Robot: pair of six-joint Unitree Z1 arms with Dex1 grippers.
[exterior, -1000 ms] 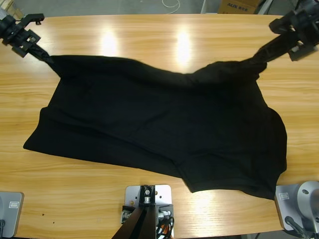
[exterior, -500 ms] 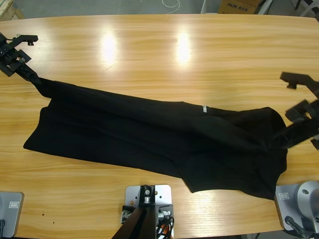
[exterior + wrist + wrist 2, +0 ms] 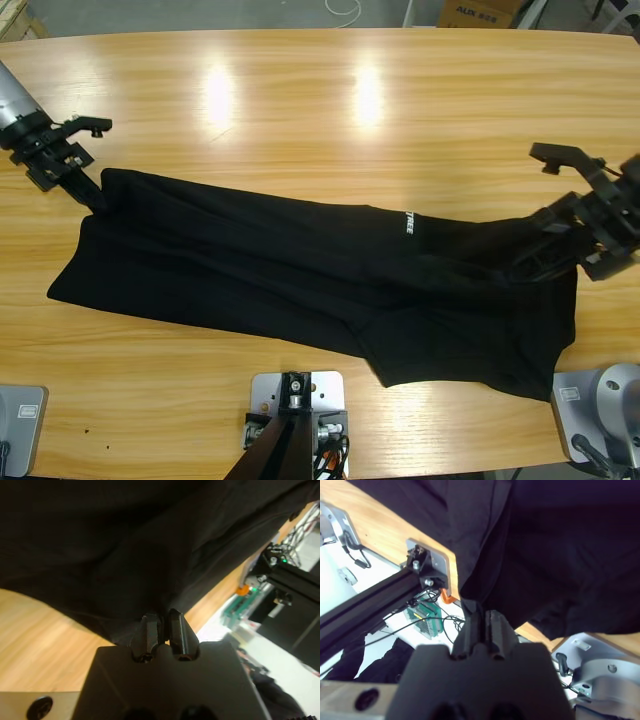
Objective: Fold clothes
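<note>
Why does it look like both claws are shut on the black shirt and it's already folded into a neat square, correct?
Not quite. Both claws are shut on the black shirt, left claw and right claw, but it isn't a neat square. The high view shows it lying as a long, slanted, uneven band across the wooden table, white label showing.

I see the long wooden table (image 3: pixel 300 90) carrying one thing, the black shirt (image 3: pixel 300 280), spread flat across its near half. Its white label (image 3: pixel 407 222) faces up. The shirt runs from one gripper's jaws to the other's, bare wood beyond both.
</note>
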